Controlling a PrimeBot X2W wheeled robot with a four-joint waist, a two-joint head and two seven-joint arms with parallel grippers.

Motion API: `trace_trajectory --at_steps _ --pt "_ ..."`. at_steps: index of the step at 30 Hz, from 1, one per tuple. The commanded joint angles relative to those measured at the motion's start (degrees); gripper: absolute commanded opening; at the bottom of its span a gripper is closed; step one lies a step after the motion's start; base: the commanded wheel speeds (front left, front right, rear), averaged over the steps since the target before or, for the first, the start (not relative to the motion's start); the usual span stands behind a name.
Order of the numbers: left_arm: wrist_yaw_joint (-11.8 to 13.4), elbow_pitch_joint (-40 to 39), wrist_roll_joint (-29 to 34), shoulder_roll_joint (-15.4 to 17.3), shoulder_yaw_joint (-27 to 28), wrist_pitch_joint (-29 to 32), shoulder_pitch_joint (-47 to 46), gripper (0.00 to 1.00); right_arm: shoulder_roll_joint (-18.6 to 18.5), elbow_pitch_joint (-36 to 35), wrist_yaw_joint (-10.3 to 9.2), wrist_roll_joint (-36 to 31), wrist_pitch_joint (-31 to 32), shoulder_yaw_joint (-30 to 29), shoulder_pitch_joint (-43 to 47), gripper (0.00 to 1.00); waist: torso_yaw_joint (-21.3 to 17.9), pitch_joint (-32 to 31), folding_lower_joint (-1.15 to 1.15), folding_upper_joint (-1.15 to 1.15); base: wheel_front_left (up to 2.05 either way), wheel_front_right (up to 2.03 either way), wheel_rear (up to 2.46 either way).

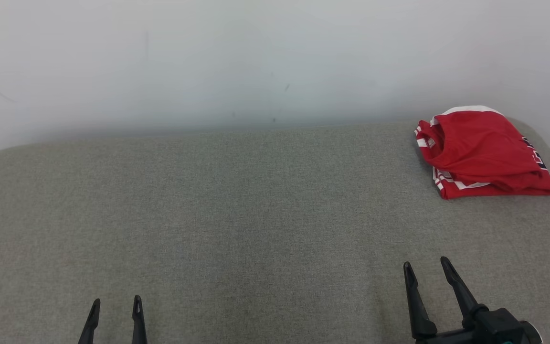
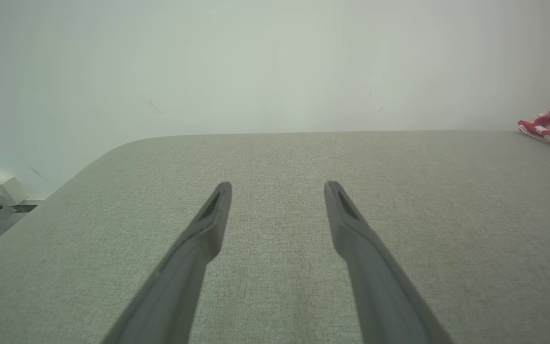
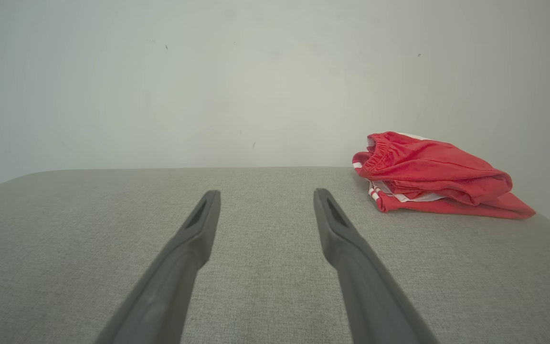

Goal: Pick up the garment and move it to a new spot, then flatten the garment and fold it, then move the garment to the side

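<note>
Folded red garment (image 1: pixel 482 153) with white trim, lying ahead and right of your right tool (image 1: pixel 425 263), well apart, far to the right of your left tool (image 1: pixel 116 300), both tools spread wide and empty, over the grey worktop (image 1: pixel 256 215), pale wall (image 1: pixel 208 62) beyond

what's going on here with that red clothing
Nothing is being handled right now. The red garment lies folded at the far right corner of the grey padded surface, by the wall. The left end effector and right end effector are both open and empty, on the near side, well short of it.
</note>
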Motion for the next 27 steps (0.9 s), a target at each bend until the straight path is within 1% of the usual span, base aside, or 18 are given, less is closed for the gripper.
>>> trace_trajectory --at_steps 1,6,7,8,13,20,21,27 --pt "0.14 0.08 -0.23 -0.09 0.09 -0.09 0.62 1.00 0.15 -0.04 -0.14 0.22 -0.08 0.06 0.19 1.00 0.00 -0.07 0.00 0.00 0.00 0.00 0.00" --pt "0.20 0.06 -0.09 -0.10 0.09 -0.09 0.86 1.00 0.15 0.02 -0.14 0.34 -0.08 0.13 0.39 1.00 -0.03 -0.25 0.00 0.00 0.00 0.00 0.00" --pt "-0.24 0.13 0.10 -0.10 -0.25 -0.09 0.90 1.00 0.15 0.03 -0.14 0.39 -0.08 0.09 0.41 1.00 -0.01 -0.29 0.00 0.00 0.00 0.00 0.00" --pt "-0.34 0.15 0.08 -0.01 -0.16 0.00 0.14 0.00 0.00 0.03 0.00 0.18 0.00 0.06 0.01 0.00 -0.01 -0.29 0.00 0.00 0.00 0.00 0.00" --pt "-0.38 2.60 -0.54 -0.26 0.00 0.50 0.00 0.00 -0.01 2.10 0.00 0.88 0.18 0.19 0.90 0.00 0.02 -0.31 0.00 0.00 0.00 0.00 0.00" --pt "-0.91 2.24 -9.21 -0.24 0.56 2.14 -0.53 0.00 -0.67 2.56 -0.01 10.26 2.27 0.12 -0.21 0.00 0.21 -0.27 0.00 0.00 0.00 0.00 0.00" --pt "-1.06 1.90 -11.56 -0.23 0.52 2.39 -0.47 0.00 -0.84 2.77 -0.01 12.77 2.87 0.09 -0.60 0.00 0.26 -0.26 0.00 0.00 0.00 0.00 0.00" --pt "-1.46 1.05 -18.26 -0.21 0.52 3.18 -0.40 0.00 -1.24 3.32 -0.02 19.86 4.59 -0.06 -1.62 0.00 0.41 -0.22 0.00 0.00 0.00 0.00 0.00"
